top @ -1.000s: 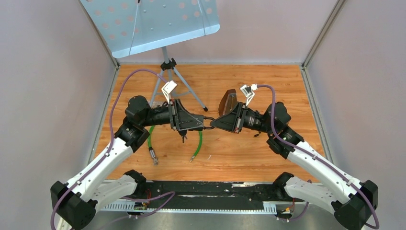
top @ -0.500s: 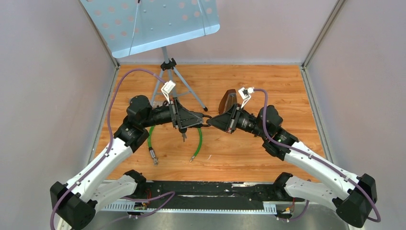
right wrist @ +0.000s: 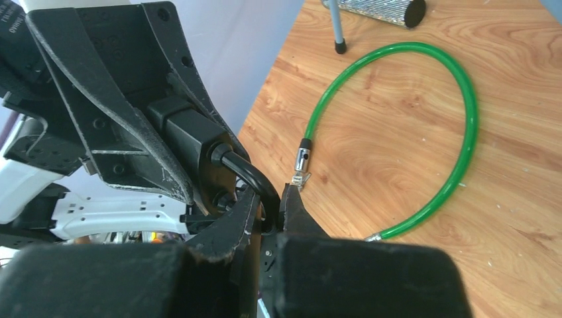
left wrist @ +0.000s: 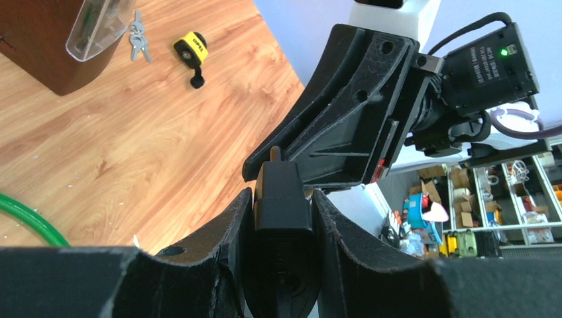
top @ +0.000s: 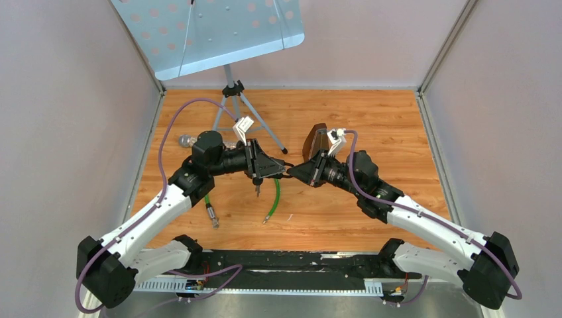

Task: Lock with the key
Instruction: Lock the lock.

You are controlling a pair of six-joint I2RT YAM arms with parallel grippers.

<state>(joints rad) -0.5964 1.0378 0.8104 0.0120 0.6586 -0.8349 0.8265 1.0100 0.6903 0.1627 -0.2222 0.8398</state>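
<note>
Black rectangular padlock (left wrist: 281, 218) is hanging in mid-air over the middle of the orange wooden desk (top: 344, 212). The left gripper (left wrist: 283, 197) is holding it, with the fingers set about halfway apart and pressing on either side of its body. The right gripper (right wrist: 268, 199) is facing it nose to nose from 3 o'clock, with its jaws pinched almost together on the black curved shackle (right wrist: 248, 173) sticking out of the padlock. On the desk below, a green cable (right wrist: 472, 119) is lying in a loop at 6 o'clock of the left gripper. At 12 o'clock of the right gripper a brown wooden box (top: 317, 138) is standing. The left wrist camera is picking up a bunch of silver keys (left wrist: 137, 38) just beside that box. A small yellow tape measure is resting next to the keys.
</note>
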